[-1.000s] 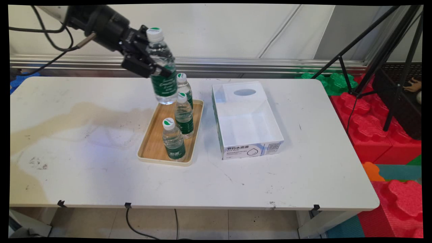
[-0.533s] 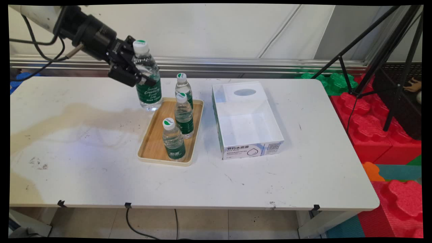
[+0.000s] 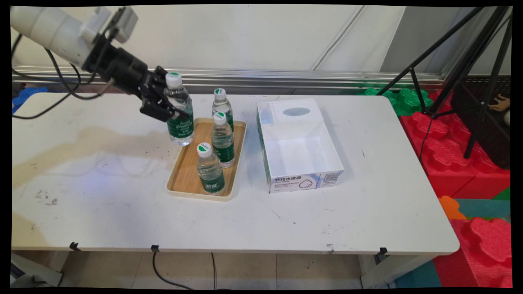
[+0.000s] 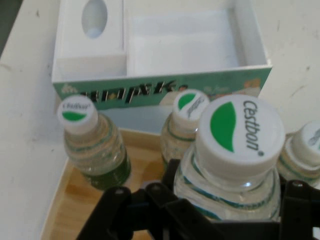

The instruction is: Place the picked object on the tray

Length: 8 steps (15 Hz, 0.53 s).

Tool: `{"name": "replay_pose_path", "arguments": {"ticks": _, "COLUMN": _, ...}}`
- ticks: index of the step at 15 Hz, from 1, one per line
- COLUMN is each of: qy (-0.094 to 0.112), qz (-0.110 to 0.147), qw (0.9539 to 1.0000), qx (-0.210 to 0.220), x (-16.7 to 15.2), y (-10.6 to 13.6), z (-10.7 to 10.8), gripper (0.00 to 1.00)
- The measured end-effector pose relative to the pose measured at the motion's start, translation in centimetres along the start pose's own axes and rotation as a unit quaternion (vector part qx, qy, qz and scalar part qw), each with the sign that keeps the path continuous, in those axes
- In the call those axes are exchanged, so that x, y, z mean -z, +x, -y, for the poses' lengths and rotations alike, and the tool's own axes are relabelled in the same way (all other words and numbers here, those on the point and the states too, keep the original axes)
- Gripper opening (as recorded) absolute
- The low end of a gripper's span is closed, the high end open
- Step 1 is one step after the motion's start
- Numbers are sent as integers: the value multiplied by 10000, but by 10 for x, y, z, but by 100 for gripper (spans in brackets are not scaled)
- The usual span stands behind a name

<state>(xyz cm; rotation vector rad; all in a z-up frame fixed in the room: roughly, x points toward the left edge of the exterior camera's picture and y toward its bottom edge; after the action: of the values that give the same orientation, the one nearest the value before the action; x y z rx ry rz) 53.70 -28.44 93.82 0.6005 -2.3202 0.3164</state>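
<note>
**Claw clamped on a water bottle at the tray's far-left corner**

Claw [image 3: 169, 109]: closed around the upper body of a held bottle [image 3: 179, 110], just under the shoulder. The bottle is upright, white-and-green cap up. Its base sits at the left rim of the tray [image 3: 184, 179], at the far corner; whether it rests on the table [image 3: 102, 196], on the rim, or hangs just clear, I cannot tell.

Right of the claw, on the tray: far bottle [image 3: 222, 105], middle bottle [image 3: 222, 141], near bottle [image 3: 210, 168], all upright and close-set. In the hand view their caps crowd round the held cap [image 4: 240, 137].

Further right, beyond the tray: open white box [image 3: 300, 147], standing apart from the tray, nothing visible inside.

Risks, as judgement:
- Base landing on the tray rim would leave the held bottle tilted; it may topple when let go.
- Any drift to the right puts the held bottle against the far or middle bottle; these are tall and narrow and would likely fall in a row.
- The grip is high on a soft, clear wall, so the bottle could swing or slip downward.
</note>
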Motion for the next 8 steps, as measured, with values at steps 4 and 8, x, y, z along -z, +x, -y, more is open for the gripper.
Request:
{"name": "replay_pose_path", "arguments": {"ticks": 4, "qy": 32, "qz": 32, "qw": 10000, "qx": 34, "x": -24, "y": -19, "z": 4, "gripper": 0}}
{"name": "replay_pose_path", "arguments": {"ticks": 8, "qy": 65, "qz": 44, "qw": 10000, "qx": 7, "x": -48, "y": -34, "z": 9, "gripper": 0}}
